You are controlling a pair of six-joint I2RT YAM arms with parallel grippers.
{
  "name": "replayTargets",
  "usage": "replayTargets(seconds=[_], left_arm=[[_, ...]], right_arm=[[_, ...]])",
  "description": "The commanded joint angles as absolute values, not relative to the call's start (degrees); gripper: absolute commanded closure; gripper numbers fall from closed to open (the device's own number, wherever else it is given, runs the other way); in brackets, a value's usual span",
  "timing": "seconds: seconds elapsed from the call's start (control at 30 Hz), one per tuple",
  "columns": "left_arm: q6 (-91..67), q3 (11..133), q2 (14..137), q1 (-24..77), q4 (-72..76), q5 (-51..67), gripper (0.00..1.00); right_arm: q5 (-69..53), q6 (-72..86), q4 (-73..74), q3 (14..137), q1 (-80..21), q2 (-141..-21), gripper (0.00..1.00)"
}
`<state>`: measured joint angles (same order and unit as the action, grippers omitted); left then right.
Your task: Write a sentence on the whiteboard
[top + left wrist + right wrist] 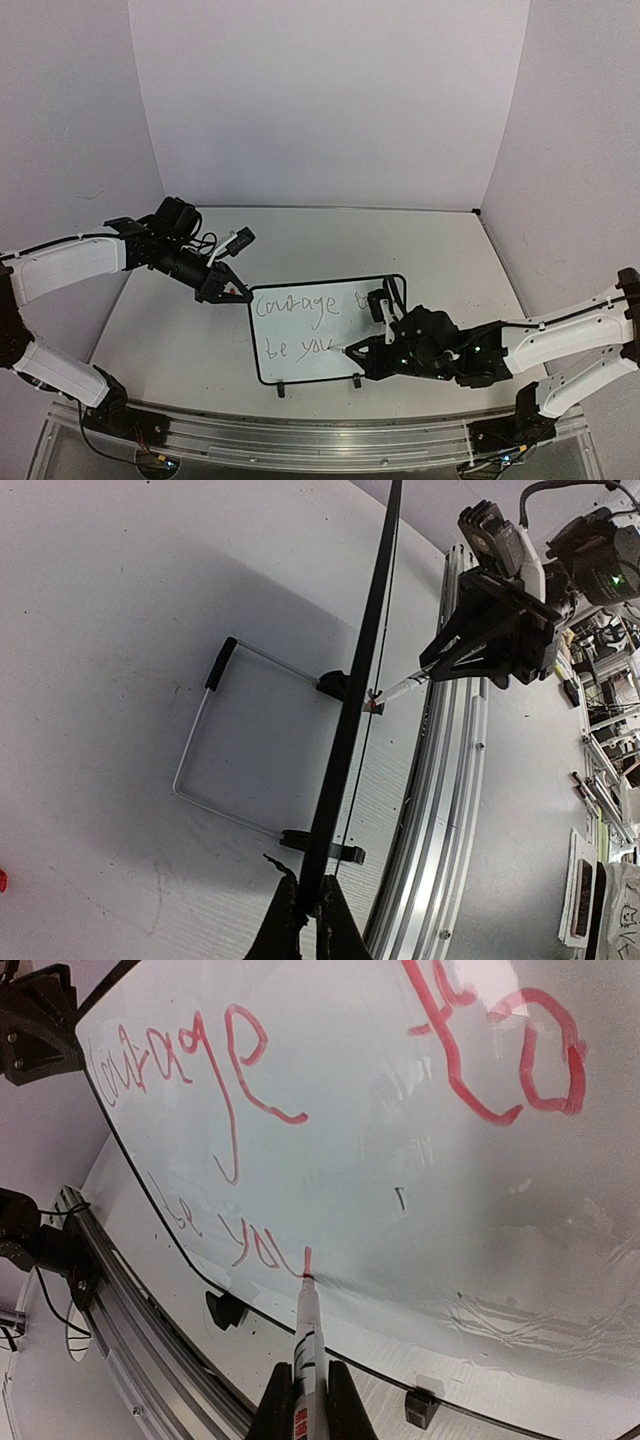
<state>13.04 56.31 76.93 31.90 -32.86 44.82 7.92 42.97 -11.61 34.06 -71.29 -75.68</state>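
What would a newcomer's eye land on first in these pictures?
The red handwriting, "Courage to be you", on the whiteboard standing mid-table. Next, the right gripper holding a marker, tip against the board just after "you", and the left gripper clamped on its edge.

Sentence point(298, 308) on whiteboard point(305, 370) — table point(180, 340) beneath

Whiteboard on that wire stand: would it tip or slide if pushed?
Probably light and tippy: the whiteboard looks thin edge-on, propped only on a slim wire stand. Its glossy face likely lets the marker skid. The left gripper pinching its edge probably steadies it against pushes from the right gripper.
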Motion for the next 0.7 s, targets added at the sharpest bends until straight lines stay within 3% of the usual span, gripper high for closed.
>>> replayTargets(seconds=[0.0, 0.4, 0.67], left_arm=[[13.81, 56.83, 78.58, 33.13, -34.1, 41.47, 1.0], [13.85, 56.86, 78.41, 33.13, -34.18, 41.34, 1.0], [13.78, 56.79, 78.57, 33.13, -34.13, 41.33, 1.0]], right_arm=[[10.09, 43.82, -9.89, 34.3, -70.75, -74.69, 1.0], [9.97, 40.98, -7.97, 32.8, -70.76, -68.51, 1.0], [9.97, 41.58, -7.12, 32.95, -70.75, -70.88, 1.0]])
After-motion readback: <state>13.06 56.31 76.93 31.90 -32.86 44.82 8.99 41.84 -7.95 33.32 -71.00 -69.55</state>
